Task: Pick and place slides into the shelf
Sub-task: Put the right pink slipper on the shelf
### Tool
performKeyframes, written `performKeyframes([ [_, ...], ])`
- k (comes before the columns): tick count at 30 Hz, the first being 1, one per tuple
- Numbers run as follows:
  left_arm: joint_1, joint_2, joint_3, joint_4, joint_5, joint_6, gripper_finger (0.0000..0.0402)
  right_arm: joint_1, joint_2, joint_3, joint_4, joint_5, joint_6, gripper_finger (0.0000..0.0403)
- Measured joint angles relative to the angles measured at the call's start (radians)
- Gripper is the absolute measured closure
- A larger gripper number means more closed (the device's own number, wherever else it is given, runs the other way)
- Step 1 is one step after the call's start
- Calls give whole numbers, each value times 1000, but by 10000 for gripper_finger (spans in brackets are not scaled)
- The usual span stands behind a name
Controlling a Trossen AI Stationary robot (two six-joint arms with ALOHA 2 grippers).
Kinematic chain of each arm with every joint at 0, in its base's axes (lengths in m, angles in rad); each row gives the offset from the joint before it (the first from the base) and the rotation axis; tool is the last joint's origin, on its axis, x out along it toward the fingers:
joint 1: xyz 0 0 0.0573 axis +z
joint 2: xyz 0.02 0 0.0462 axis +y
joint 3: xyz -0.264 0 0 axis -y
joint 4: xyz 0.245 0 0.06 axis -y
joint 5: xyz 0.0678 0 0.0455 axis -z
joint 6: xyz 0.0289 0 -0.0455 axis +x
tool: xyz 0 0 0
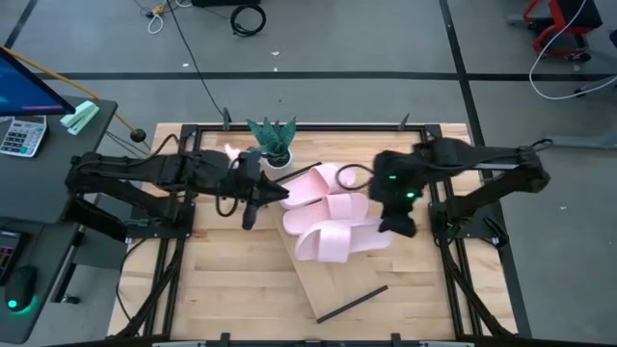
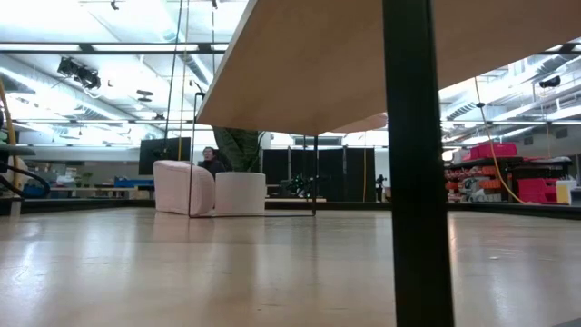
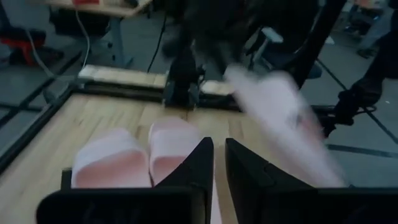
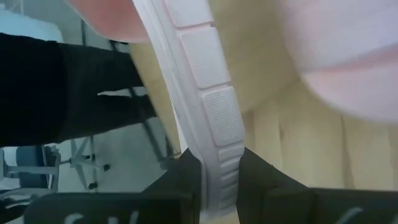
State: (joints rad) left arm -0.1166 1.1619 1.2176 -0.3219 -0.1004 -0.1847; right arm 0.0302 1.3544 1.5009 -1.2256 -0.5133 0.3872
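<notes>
From above, the desk (image 1: 193, 289) is seen with the shelf (image 1: 333, 280) lying slantwise on it, one black rail (image 1: 352, 303) showing at its near short end. Several pink slides (image 1: 333, 224) are clustered on the far part of the shelf, between the two arms. The left claw (image 1: 275, 191) is placed at the left edge of the cluster, just beside the nearest slide (image 1: 307, 189); whether it touches cannot be told from this view. The right claw (image 1: 397, 222) is set at the right edge of the cluster, over the end of the front slide (image 1: 342, 241). A potted plant (image 1: 272, 143) stands behind the left claw, near the desk's far edge.

At desk height, the shelf (image 2: 309, 54) is viewed from beneath, with a black rail post (image 2: 413, 163) crossing the frame. One pale slide and the plant's white pot are seen on the desk farther back. Neither claw is shown here.

Through the left wrist camera, the left claw (image 3: 219, 168) is shown with its fingers (image 3: 196, 168) brought close together, only a narrow gap left between them, and nothing is seen gripped. Two slides (image 3: 143, 152) lie side by side just beyond the fingertips, and a third, blurred slide (image 3: 280, 118) is raised off to one side.

Through the right wrist camera, the right claw (image 4: 219, 177) is clamped on the thin ribbed sole edge of a slide (image 4: 208, 99), which is pinched between both fingers.
</notes>
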Motion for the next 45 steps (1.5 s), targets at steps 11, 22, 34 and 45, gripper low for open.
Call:
performKeyframes([
  [11,1,-175,0,2,-33,92,355,-35,188,0,152,-114,-58,340],
  [22,1,-255,1,-15,-62,103,358,-31,263,0,161,-58,-129,340],
  [34,1,-253,1,-53,-63,99,365,23,259,0,148,11,-155,340],
  [45,1,-253,1,-56,-63,100,363,60,258,0,149,18,-125,340],
])
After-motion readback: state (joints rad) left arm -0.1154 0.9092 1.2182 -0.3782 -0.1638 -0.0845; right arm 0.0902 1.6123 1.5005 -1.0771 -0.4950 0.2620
